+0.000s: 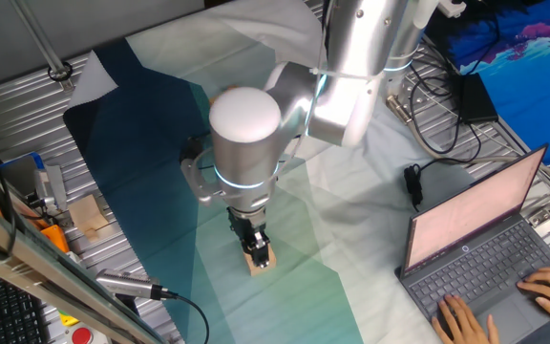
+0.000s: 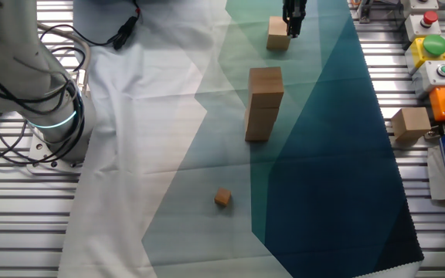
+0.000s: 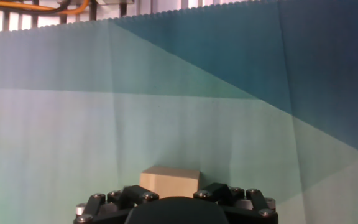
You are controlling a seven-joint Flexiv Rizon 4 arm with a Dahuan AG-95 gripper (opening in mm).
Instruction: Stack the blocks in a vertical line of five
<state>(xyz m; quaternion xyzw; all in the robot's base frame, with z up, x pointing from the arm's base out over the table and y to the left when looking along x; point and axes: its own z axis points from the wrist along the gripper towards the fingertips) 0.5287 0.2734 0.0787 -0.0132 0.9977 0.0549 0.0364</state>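
One tan block (image 1: 264, 262) lies on the teal cloth at my gripper (image 1: 256, 247). The fingers hover above it, and one dark finger covers part of its face. The other fixed view shows the same block (image 2: 277, 35) with the gripper (image 2: 293, 23) above it, overlapping its right edge. In the hand view the block's top (image 3: 169, 180) sits just beyond the gripper body, and the fingertips are out of sight. I cannot tell whether the jaws press on the block. Two more blocks stand as a stack (image 2: 263, 104) in the middle of the cloth.
A much smaller tan cube (image 2: 222, 198) lies on the cloth nearer the arm's base (image 2: 52, 116). A paler cube (image 2: 410, 123) rests off the cloth on the metal table, beside a button box (image 2: 431, 46). A laptop (image 1: 485, 248) with hands on it sits to one side.
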